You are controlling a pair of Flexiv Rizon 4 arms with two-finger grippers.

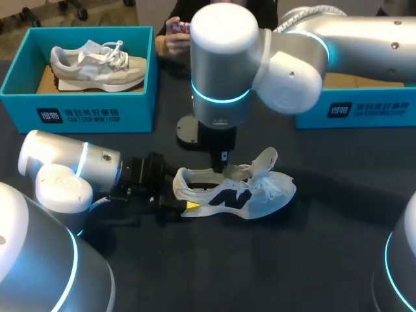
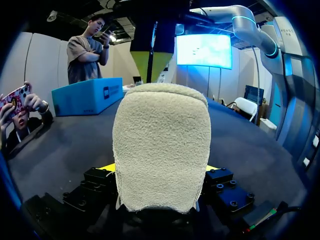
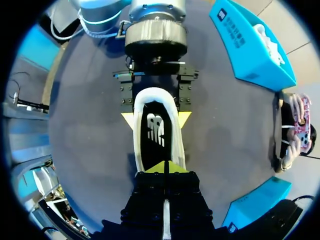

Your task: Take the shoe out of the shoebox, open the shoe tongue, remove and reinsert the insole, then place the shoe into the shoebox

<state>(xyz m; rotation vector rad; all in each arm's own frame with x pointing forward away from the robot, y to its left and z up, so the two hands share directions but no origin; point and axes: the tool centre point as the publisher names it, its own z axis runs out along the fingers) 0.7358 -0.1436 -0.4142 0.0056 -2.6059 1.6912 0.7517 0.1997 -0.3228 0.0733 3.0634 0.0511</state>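
White shoe (image 1: 240,192) sits upright, tongue (image 1: 265,161) lifted, black insole (image 3: 156,134) inside.

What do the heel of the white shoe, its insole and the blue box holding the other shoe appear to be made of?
Heel: soft cream textile, perhaps terry, as its surface is fuzzy and matt.
Insole: smooth black cloth-like top with a white printed mark; what is under it is hidden.
Shoebox: probably matt teal cardboard, from its thin, flat walls.
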